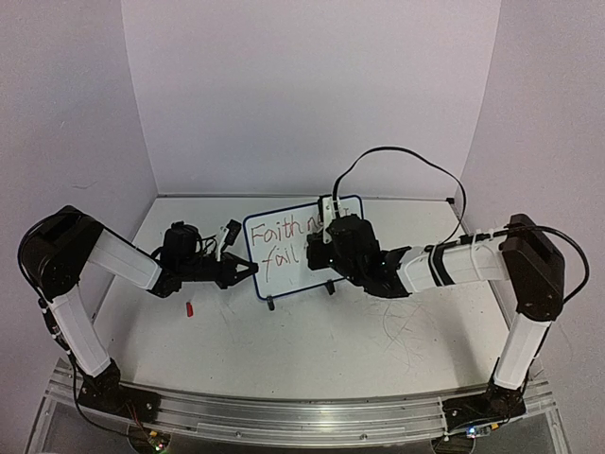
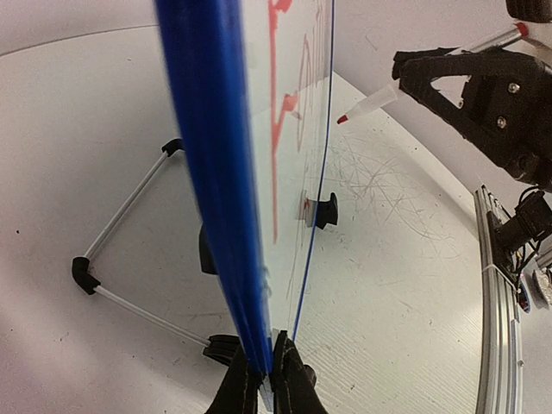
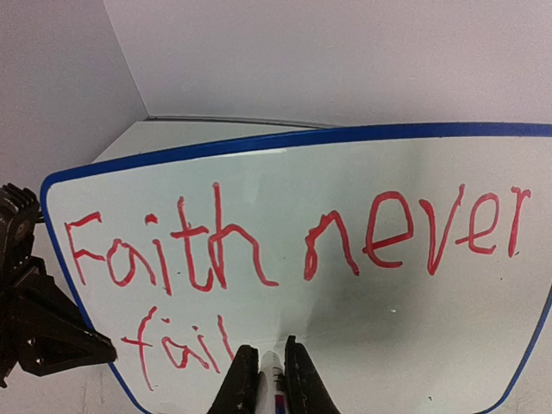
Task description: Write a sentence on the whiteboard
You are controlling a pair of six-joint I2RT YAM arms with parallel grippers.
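The whiteboard (image 1: 295,276) is found upright on its two black feet on the table (image 1: 284,369), about midway between the arms and towards the back wall. Its written face is turned to the arm bases.

The left gripper (image 2: 267,384) is closed on the board's left edge, with the blue frame (image 2: 211,172) pinched between the fingers close to the lower corner.

The right gripper (image 3: 267,379) is closed on a marker (image 3: 272,373), which is held in front of the lower middle of the board with its red tip pointed at the face. Whether the tip touches the surface cannot be told.

The sentence (image 3: 293,237) is recorded in red on two lines: "Faith never" along the top, "fail" below it at the left. The lower line ends just left of the marker.

A small red object (image 1: 190,307) is noted lying on the table left of the board, beneath the left forearm. It is well apart from both grippers.
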